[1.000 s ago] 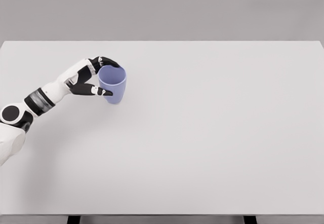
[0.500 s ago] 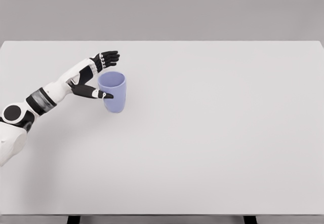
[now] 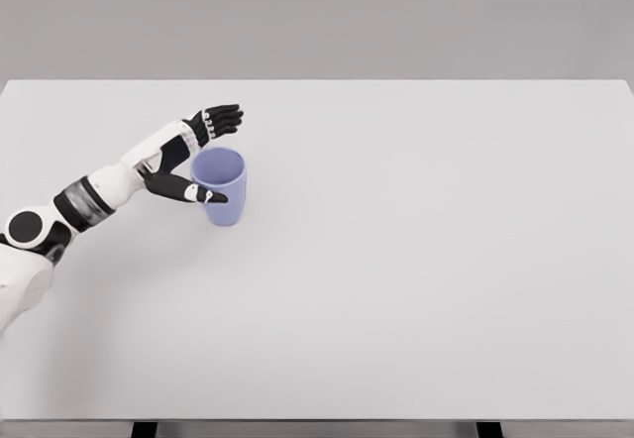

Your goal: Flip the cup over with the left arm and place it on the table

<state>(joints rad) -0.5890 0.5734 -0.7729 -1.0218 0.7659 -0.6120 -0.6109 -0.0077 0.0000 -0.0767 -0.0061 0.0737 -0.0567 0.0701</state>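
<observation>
A lavender-blue cup (image 3: 222, 186) stands upright on the white worktop (image 3: 416, 260), its open mouth facing up, in the left half of the surface at about 10 o'clock from the worktop's middle. The rim looks level and the base rests flat on the worktop.

The left robot hand (image 3: 193, 153) reaches in from the lower left on a white arm with a dark band at the forearm. The robot hand is spread open and holds nothing. Its black fingers (image 3: 224, 117) stretch out past the cup's far rim, at about 12 o'clock from the cup, and appear clear of it. The thumb (image 3: 196, 192) extends along the cup's near left side, at roughly 8 o'clock from the cup's centre, with its tip overlapping the cup wall in this view; whether it actually touches the wall cannot be told. The cup sits in the gap between thumb and fingers, with the palm to its left at about 9 o'clock.

Two dark legs (image 3: 145, 428) show under the worktop's near edge.
</observation>
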